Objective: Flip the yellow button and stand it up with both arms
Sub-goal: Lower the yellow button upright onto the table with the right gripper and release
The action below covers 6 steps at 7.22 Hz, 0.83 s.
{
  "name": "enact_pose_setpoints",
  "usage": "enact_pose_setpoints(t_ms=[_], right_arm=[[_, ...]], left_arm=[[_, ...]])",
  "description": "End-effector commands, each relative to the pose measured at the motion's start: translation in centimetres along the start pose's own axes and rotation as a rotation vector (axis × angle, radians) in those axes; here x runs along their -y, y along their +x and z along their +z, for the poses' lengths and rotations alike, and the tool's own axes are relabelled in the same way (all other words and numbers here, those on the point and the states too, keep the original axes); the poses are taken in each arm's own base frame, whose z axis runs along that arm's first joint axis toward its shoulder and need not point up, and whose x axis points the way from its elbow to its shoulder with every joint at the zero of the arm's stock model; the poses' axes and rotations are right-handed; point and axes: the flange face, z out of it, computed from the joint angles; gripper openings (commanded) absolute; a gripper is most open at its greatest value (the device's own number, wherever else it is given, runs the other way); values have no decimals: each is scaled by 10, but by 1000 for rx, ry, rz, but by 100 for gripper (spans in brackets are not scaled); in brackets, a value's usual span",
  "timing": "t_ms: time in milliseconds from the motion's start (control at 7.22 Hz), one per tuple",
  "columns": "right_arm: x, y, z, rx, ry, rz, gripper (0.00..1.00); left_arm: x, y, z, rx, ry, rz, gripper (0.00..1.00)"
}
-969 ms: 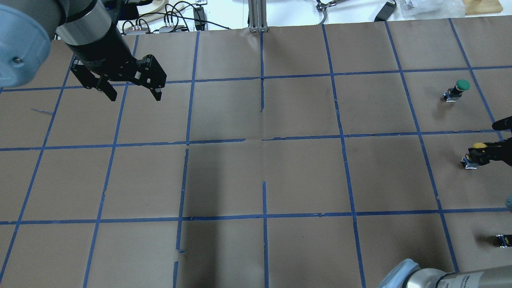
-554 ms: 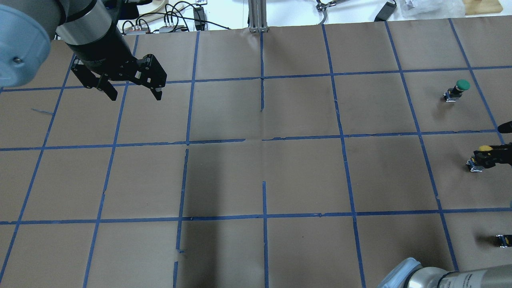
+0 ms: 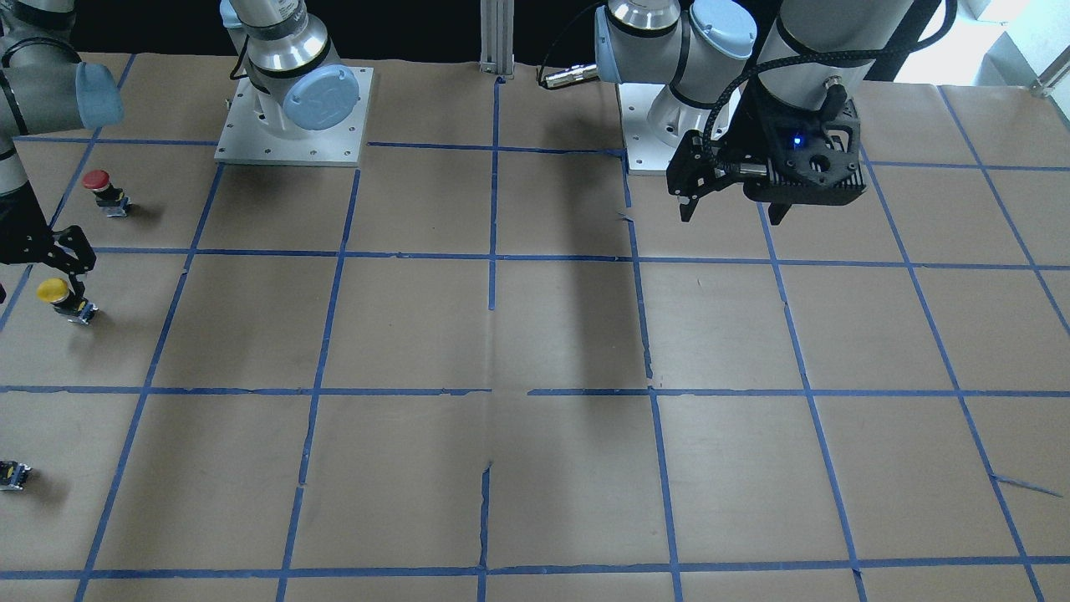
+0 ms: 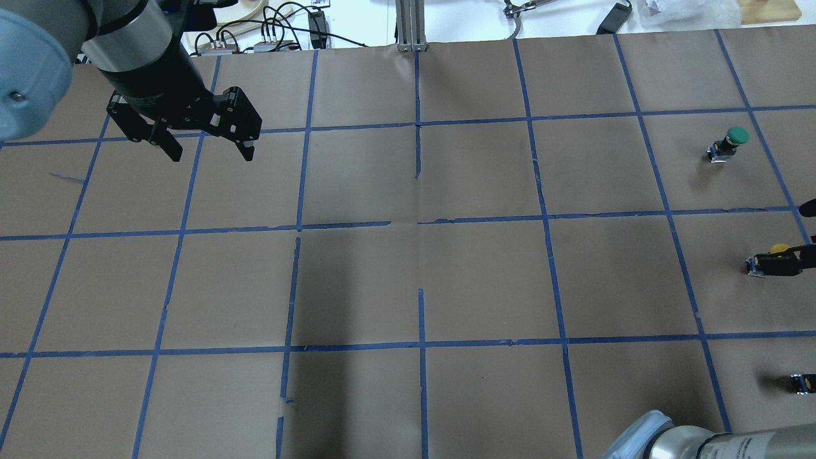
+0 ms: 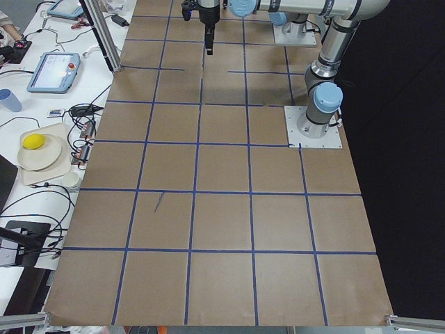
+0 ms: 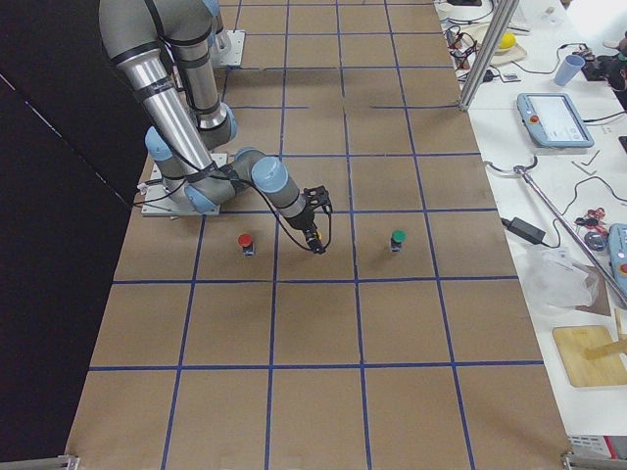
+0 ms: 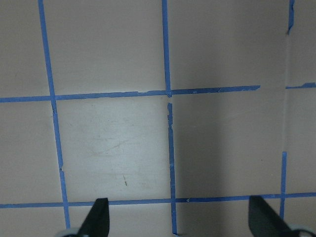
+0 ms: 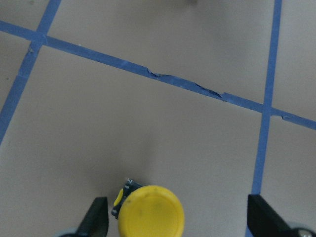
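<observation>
- The button (image 8: 150,213) sits on the brown paper well in from the table's edge on the robot's right. It is between the red button (image 3: 99,180) and the green button (image 4: 736,136).
- Its yellow cap faces up at the right wrist camera, and a corner of the dark body peeks out from under it. It looks to be standing cap-up, though I cannot tell whether it leans.
- The right gripper (image 8: 178,222) hangs low over the button with its fingers (image 8: 98,217) spread wide, one on each side. Neither finger touches the cap.
- The left gripper (image 4: 212,153) hovers well apart, over the left half of the table. Its fingers are wide and hold nothing.
- Handling, as a judgement: the button is small, light and rigid, so it needs little squeeze and will not deform.
- The domed cap looks smooth and rounded, so fingers closing on it would likely slip or squirt it out.
- The better hold is the blocky body under the cap, across two flat opposite sides and low enough to clear the cap's rim.
- The wide cap over a narrow base makes it top-heavy, so a brush from a finger could tip it or skid it across the paper.
- For a hand-over between the arms, one gripper should leave part of the body free for the other.
</observation>
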Motion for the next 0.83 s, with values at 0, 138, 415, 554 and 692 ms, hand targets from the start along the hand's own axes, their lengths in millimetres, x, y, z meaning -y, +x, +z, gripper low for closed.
enact_pose_setpoints(t_ms=[0, 138, 415, 554, 692], right_arm=[[10, 3, -26, -23, -16, 89, 99], [18, 3, -46, 4, -29, 156, 99], [69, -3, -98, 107, -114, 261, 100], [104, -8, -123, 151, -157, 329, 100], [133, -13, -148, 145, -213, 352, 100]], left_arm=[[0, 1, -3, 3, 12, 3, 100], [0, 1, 0, 2, 9, -3, 100], [1, 2, 1, 0, 4, 6, 100], [1, 3, 1, -5, 6, 8, 100], [1, 1, 4, 3, 0, 3, 100]])
